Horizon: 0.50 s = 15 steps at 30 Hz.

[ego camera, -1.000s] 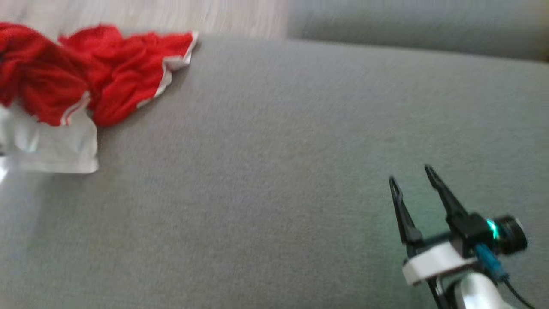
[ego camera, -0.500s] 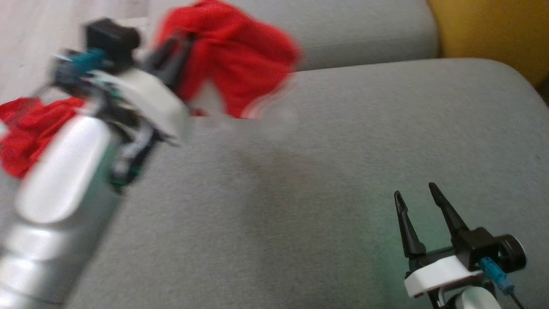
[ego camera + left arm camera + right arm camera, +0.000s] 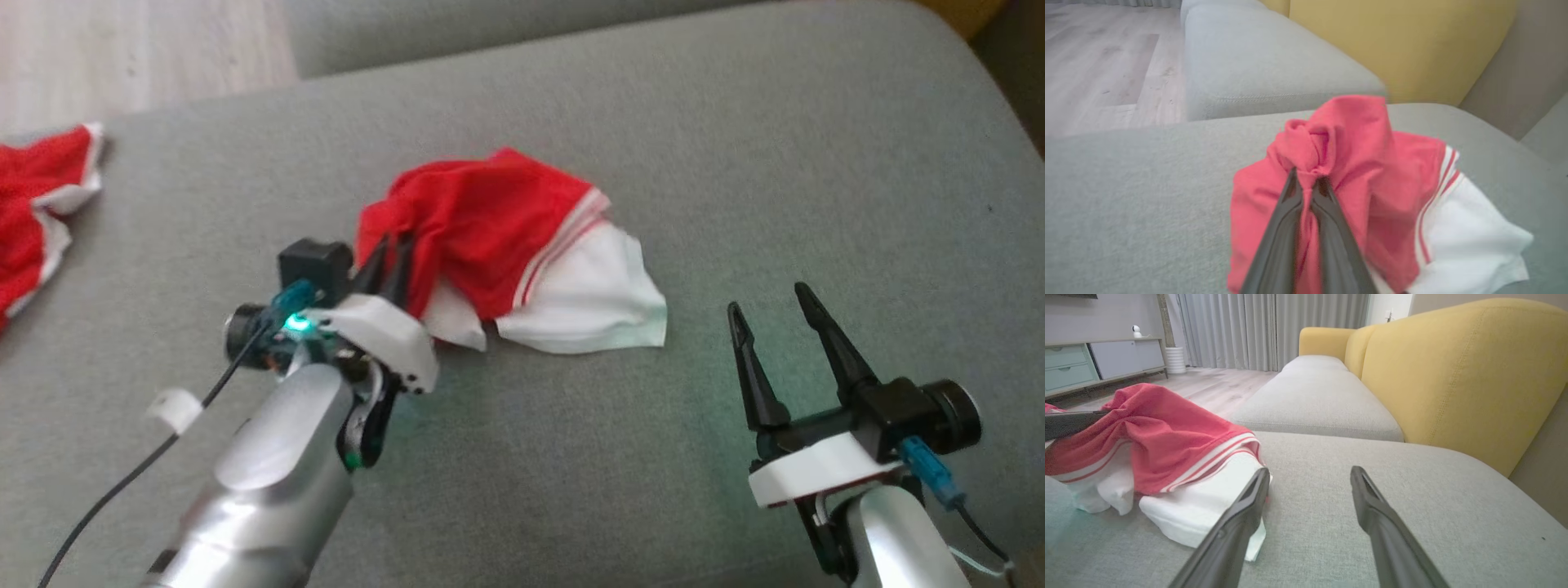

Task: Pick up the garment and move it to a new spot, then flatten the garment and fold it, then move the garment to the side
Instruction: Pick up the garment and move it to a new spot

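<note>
Since our left gripper (image 3: pixel 393 245) swung in from the far left, it pinches the garment (image 3: pixel 498 237) by a red bunch | garment now rests mid-way along the cushion (image 3: pixel 571 457), so we judge relocation done | right gripper (image 3: pixel 766 298) spread, near right, idle

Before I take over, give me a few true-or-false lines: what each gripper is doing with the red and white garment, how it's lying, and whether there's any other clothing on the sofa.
1. The left gripper is shut on the red cloth of the garment. True.
2. The right gripper is clamped on the garment's white part. False: its fingers are spread open over the bare cushion, apart from the cloth.
3. The garment lies spread flat. False: it is bunched in a heap, with the white part towards the right gripper.
4. A second red garment lies at the cushion's far left. True.
</note>
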Motion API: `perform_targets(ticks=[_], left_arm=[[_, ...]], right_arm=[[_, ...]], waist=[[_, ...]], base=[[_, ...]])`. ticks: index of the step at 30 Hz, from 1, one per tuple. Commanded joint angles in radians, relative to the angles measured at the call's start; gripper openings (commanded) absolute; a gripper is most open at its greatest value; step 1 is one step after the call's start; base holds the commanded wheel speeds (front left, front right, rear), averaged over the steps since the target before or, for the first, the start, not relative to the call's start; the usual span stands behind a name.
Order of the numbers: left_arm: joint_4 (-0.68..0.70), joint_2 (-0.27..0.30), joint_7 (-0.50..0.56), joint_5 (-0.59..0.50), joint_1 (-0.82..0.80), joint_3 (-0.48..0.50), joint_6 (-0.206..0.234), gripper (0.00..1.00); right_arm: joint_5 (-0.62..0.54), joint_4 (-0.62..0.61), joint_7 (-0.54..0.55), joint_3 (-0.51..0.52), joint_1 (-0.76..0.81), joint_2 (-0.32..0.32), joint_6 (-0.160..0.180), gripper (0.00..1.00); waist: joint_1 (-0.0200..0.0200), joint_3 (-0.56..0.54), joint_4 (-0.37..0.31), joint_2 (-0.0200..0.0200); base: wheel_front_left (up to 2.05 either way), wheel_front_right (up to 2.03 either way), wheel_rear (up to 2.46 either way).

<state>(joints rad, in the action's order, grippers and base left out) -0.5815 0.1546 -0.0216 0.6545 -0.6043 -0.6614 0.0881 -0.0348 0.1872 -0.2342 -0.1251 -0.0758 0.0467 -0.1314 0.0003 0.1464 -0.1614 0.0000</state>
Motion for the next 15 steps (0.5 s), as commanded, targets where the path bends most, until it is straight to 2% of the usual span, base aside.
perform_targets(ticks=[1, 2, 4, 5, 15], left_arm=[[-0.030, 0.019, -0.055, -0.011, -0.051, 0.042, -0.001, 0.02], [-0.030, 0.019, -0.055, -0.011, -0.051, 0.042, -0.001, 0.02], [-0.073, 0.017, -0.106, -0.019, -0.061, 0.046, -0.008, 0.80], [-0.092, 0.013, -0.126, -0.022, -0.066, 0.045, -0.013, 1.00], [-0.166, -0.016, -0.225, -0.039, -0.095, 0.041, -0.074, 1.00]], right_arm=[[0.005, -0.024, -0.017, -0.021, -0.037, 0.004, 0.001, 1.00], [0.005, -0.024, -0.017, -0.021, -0.037, 0.004, 0.001, 1.00], [0.002, -0.019, -0.019, -0.017, -0.041, 0.004, 0.001, 1.00], [0.001, -0.016, -0.019, -0.016, -0.041, 0.004, 0.001, 1.00], [-0.015, 0.002, -0.024, 0.008, -0.049, 0.004, 0.001, 1.00]], waist=[[-0.0003, 0.052, -0.020, 0.0000], [-0.0003, 0.052, -0.020, 0.0000], [-0.0003, 0.066, -0.013, 0.0000], [-0.0003, 0.069, -0.009, 0.0000], [-0.0003, 0.016, 0.056, 0.0000]], base=[[0.00, 0.00, 0.00], [0.00, 0.00, 0.00], [0.00, 0.00, 0.00], [0.00, 0.00, 0.00], [0.00, 0.00, 0.00]])
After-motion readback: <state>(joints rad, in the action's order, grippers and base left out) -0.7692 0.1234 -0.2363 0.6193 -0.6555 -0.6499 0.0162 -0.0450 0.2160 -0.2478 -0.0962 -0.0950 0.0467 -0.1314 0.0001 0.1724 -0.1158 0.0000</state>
